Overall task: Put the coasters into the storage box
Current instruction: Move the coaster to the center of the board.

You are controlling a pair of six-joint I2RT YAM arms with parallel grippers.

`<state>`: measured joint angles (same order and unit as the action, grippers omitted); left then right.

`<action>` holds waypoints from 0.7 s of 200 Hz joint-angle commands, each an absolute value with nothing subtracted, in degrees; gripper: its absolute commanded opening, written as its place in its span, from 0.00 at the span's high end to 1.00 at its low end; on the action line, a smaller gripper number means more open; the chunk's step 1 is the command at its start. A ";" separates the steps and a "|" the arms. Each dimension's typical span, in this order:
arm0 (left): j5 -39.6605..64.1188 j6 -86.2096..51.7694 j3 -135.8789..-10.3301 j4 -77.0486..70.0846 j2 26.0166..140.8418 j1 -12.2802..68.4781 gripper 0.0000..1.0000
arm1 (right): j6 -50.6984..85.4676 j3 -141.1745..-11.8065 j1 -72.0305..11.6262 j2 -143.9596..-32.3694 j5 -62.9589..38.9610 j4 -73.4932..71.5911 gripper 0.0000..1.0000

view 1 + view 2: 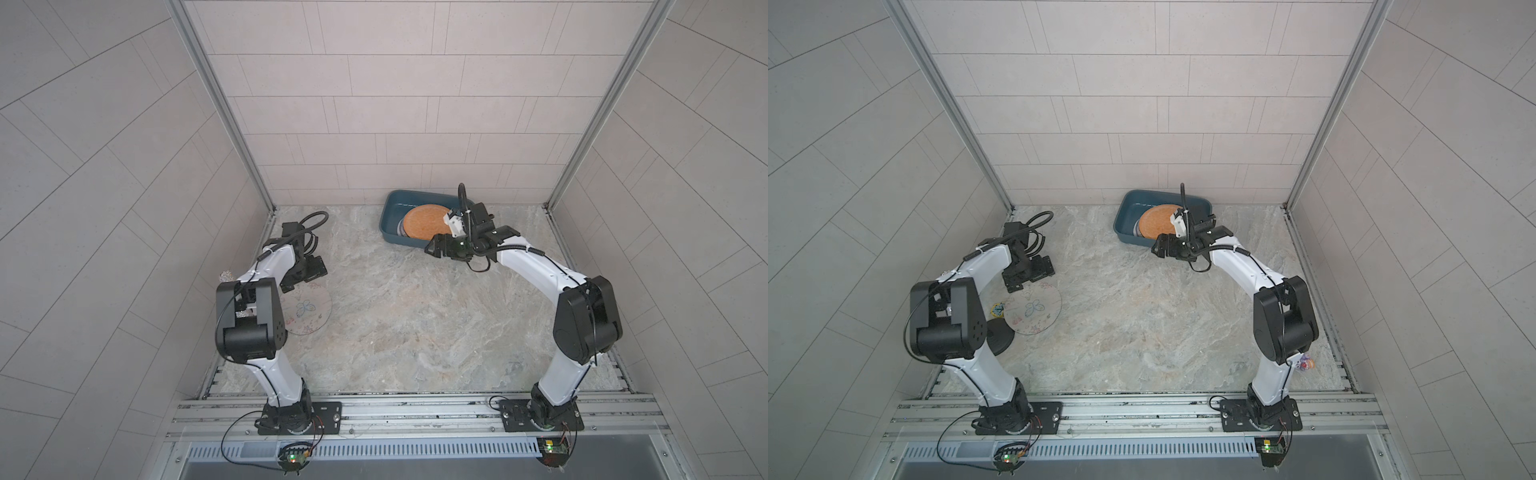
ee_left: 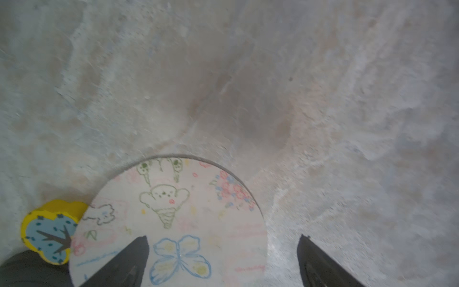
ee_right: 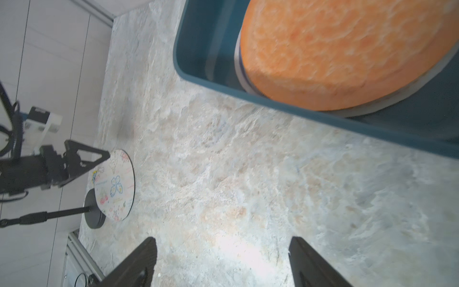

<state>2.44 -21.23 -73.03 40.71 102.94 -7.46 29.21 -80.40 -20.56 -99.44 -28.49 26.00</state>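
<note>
Left wrist view: toy tree against coaster (image 2: 173, 211)

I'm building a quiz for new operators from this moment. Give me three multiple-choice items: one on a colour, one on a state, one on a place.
1. The top coaster in the storage box is: A pink; B orange; C green.
2. The right gripper is: A open and empty; B shut on a coaster; C shut on the box rim.
3. The butterfly coaster lies: A in the box; B propped against the wall; C on the table by the left gripper.

Key: B, the right wrist view shows its orange face. A, its jaws stand apart over bare table. C, both top views show it on the table next to that gripper.
</note>
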 commanded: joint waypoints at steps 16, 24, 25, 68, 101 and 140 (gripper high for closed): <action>-2.71 -22.06 -78.21 43.12 107.95 -9.58 0.14 | 30.06 -76.00 -22.10 -94.47 -29.62 23.78 0.13; -2.81 -22.50 -78.95 42.81 109.01 -10.30 0.17 | 30.17 -75.27 -22.21 -93.94 -29.68 23.73 0.13; -2.77 -22.54 -79.07 42.76 109.13 -10.42 0.17 | 30.20 -75.21 -22.23 -93.86 -29.69 23.73 0.13; -1.64 -23.47 -83.44 42.00 114.92 -13.85 0.27 | 29.56 -74.33 -22.32 -91.56 -29.41 24.95 0.12; -0.04 -24.08 -85.50 41.66 118.73 -15.52 0.29 | 29.66 -74.18 -22.41 -90.64 -29.18 25.44 0.12; 1.60 -24.54 -86.21 42.05 120.92 -15.93 0.32 | 29.35 -74.10 -22.41 -90.00 -29.00 26.41 0.12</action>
<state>0.51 -23.79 -85.41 40.34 118.87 -15.90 29.80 -74.50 -22.13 -91.90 -29.47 24.99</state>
